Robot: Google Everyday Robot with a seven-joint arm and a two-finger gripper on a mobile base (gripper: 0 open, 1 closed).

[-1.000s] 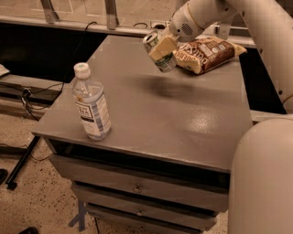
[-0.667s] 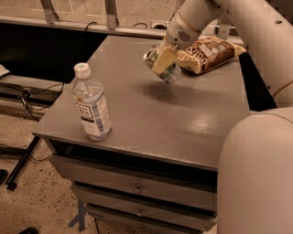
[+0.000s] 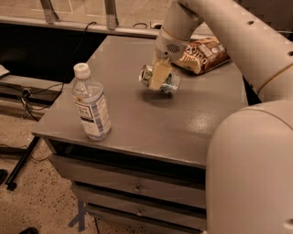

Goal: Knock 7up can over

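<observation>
Camera view, near to far: the robot's big cream body [image 3: 249,173] fills the lower-right corner, w/ the arm [image 3: 229,32] arching up and over the right side of the table [image 3: 137,123]. The grey table has drawers [image 3: 132,185] under its front edge. Speckled floor [image 3: 36,192] and a black stand leg [image 3: 20,160] sit at lower left. On the table's near-left corner stands a clear water bottle [image 3: 91,107], upright, white cap on, well apart from the other items.

Mid-table, the gripper [image 3: 160,78] comes down from above and is opening round the 7up can [image 3: 171,84]. One pale finger [image 3: 160,73] crosses the can's side; the other is hidden behind it. The can lies sideways between the fingers, silver top facing the bottle side, green markings near its other end. A dark shadow sits on the tabletop right below it; can't tell if the can touches the surface.

Just behind the gripper, toward the table's far-right part, a brown snack bag [image 3: 203,55] lies flat, the closest item to the can. Beyond the far edge are metal posts [image 3: 110,13], w/ cables [image 3: 27,93] off at the left.
</observation>
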